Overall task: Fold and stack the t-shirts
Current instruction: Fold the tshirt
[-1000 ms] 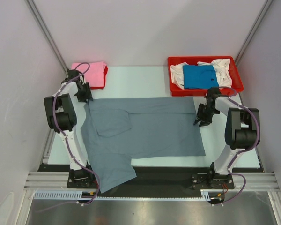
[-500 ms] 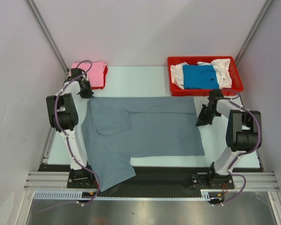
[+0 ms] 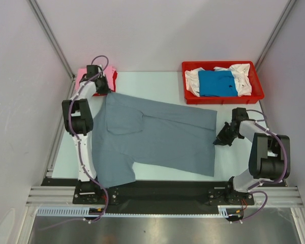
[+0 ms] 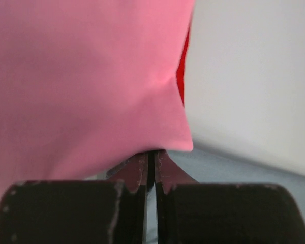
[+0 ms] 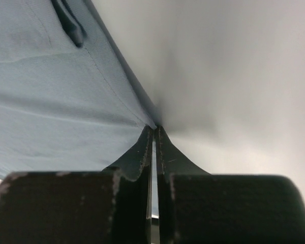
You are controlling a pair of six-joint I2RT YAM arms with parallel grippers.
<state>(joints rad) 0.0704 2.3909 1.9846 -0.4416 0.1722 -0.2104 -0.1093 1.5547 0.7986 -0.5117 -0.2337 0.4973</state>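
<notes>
Cloth of the grey t-shirt (image 3: 157, 134) lies spread across the tabletop (image 3: 157, 86), held at two well-separated points. The left tool (image 3: 103, 88) has its jaws pressed together on the shirt corner at its tips. The right tool (image 3: 222, 141) is clamped the same way on the shirt's edge, and the fabric runs off to the left of its tips. Directly ahead of the left tool, almost against its tips, sits the folded pink t-shirt (image 4: 81, 76) with a red t-shirt (image 4: 181, 76) beneath it. Beyond the right tool stands a red tray (image 3: 259, 94) holding a blue t-shirt (image 3: 216, 83) and a white t-shirt (image 3: 241, 71).
</notes>
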